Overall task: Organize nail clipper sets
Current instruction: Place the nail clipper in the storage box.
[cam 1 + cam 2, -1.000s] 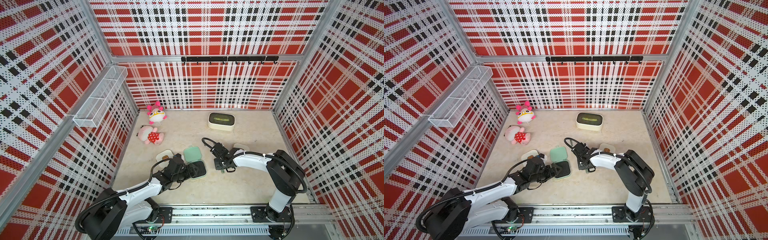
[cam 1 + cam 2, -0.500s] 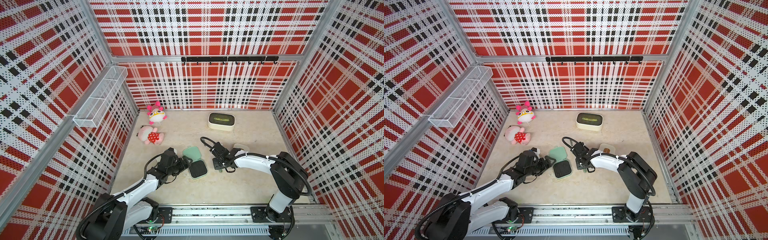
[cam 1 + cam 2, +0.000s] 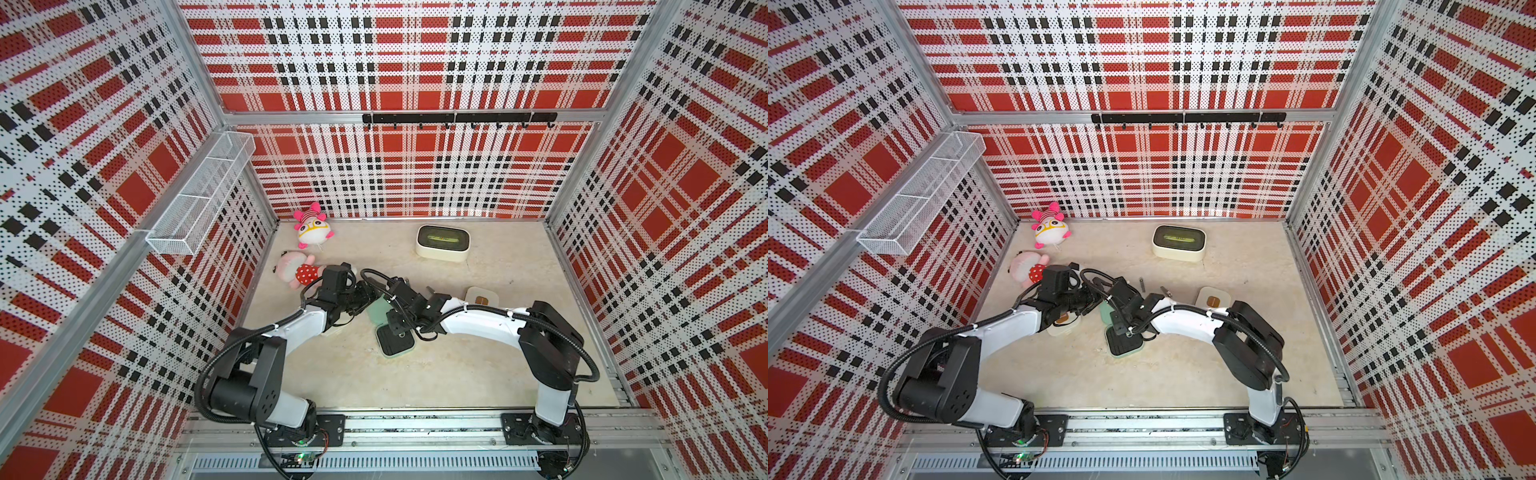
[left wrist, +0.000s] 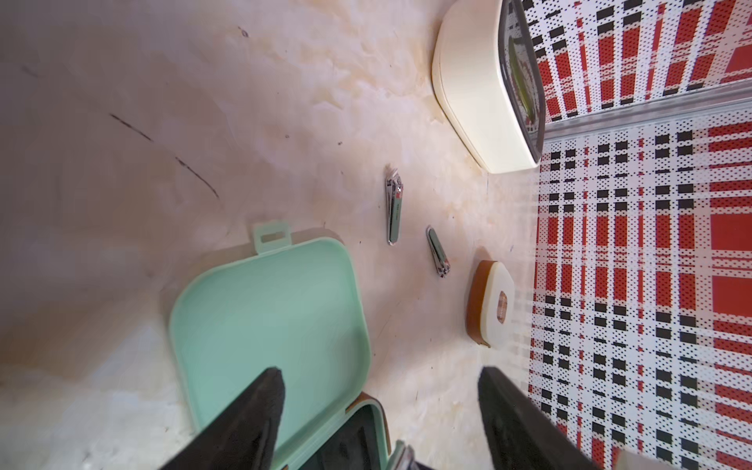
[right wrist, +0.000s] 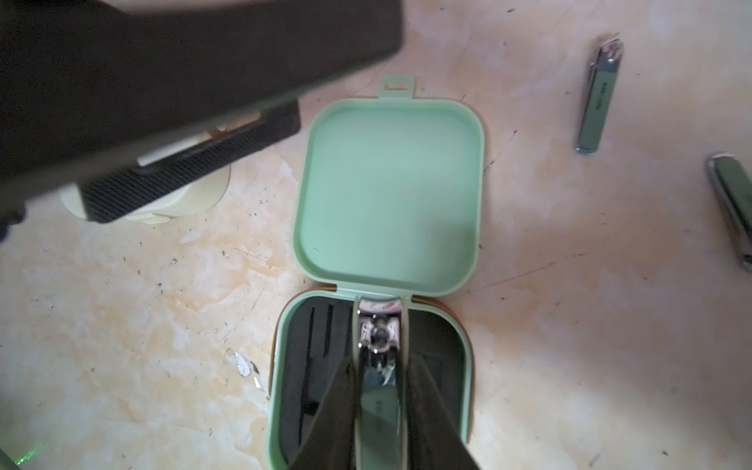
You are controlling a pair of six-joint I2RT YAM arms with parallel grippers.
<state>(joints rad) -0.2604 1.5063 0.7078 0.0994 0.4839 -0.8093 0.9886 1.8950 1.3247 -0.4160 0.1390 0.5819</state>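
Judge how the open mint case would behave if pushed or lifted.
The mint case looks like thin plastic: probably light, sliding on the smooth table. Its lid lies open on a hinge, so it likely swings when lifted.

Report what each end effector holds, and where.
Right end effector pinches a nail clipper by the sides of its body; left end effector holds nothing.

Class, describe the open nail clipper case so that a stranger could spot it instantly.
Start at the beige tabletop, between the two robot arms. There lies the mint green case, lid flat open, black slotted insert showing. The cream cases nearby are shut.
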